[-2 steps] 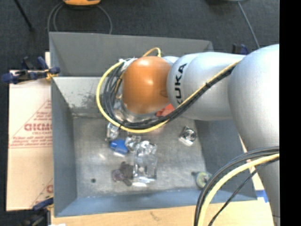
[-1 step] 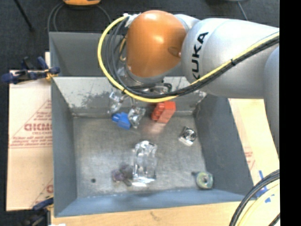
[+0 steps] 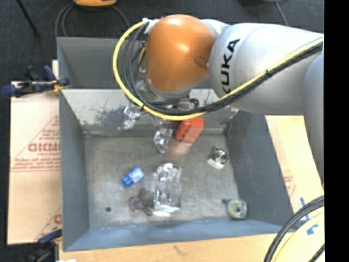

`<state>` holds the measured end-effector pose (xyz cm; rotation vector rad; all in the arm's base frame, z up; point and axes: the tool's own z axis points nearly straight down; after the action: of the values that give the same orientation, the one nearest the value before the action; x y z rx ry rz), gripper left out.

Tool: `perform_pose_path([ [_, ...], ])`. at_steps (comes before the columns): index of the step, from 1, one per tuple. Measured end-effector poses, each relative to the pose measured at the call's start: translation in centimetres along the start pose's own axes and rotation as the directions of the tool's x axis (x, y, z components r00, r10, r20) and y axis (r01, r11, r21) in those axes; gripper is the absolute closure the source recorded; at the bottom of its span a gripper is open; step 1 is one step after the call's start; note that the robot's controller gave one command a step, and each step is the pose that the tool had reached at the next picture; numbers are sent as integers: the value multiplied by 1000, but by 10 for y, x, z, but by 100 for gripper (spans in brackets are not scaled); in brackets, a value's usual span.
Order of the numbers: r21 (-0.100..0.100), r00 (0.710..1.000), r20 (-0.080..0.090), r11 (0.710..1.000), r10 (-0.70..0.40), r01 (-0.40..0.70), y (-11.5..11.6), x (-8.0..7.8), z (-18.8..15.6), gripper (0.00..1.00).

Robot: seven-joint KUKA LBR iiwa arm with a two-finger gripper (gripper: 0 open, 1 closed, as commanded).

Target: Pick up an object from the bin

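Hanging under the orange wrist cover (image 3: pixel 174 53), the gripper (image 3: pixel 145 127) is close to the back wall of the grey bin (image 3: pixel 71 162). Its two metal fingers (image 3: pixel 161 138) are spread wide, with nothing between them.

No thing is chosen yet, so the step in hand looks like settling on a target. The nearest candidate is an orange-red block (image 3: pixel 189 130). It lies just beside the finger that is further from the wall, outside the gap and partly under the arm. A crumpled clear plastic piece (image 3: pixel 166 189) lies further forward of that finger, with a small blue block (image 3: pixel 132 177) and a dark purplish scrap (image 3: pixel 140 203) near it.

To take the orange-red block cleanly, the gap would probably need to shift sideways until the block sits between the fingertips. The fingers should stay wide on the way down and clear of the wall, and close only once both flank the block. The clear plastic looks likely to crush or slip, so it seems the poorer choice.
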<state>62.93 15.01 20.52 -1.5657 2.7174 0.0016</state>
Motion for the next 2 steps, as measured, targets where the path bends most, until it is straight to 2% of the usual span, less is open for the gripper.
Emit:
perform_pose_path([
  [1, -2, 984, -6, 984, 175, -175, 9, 39, 58, 0],
  [2, 6, 995, 4, 995, 104, -104, 51, 76, 95, 0],
])
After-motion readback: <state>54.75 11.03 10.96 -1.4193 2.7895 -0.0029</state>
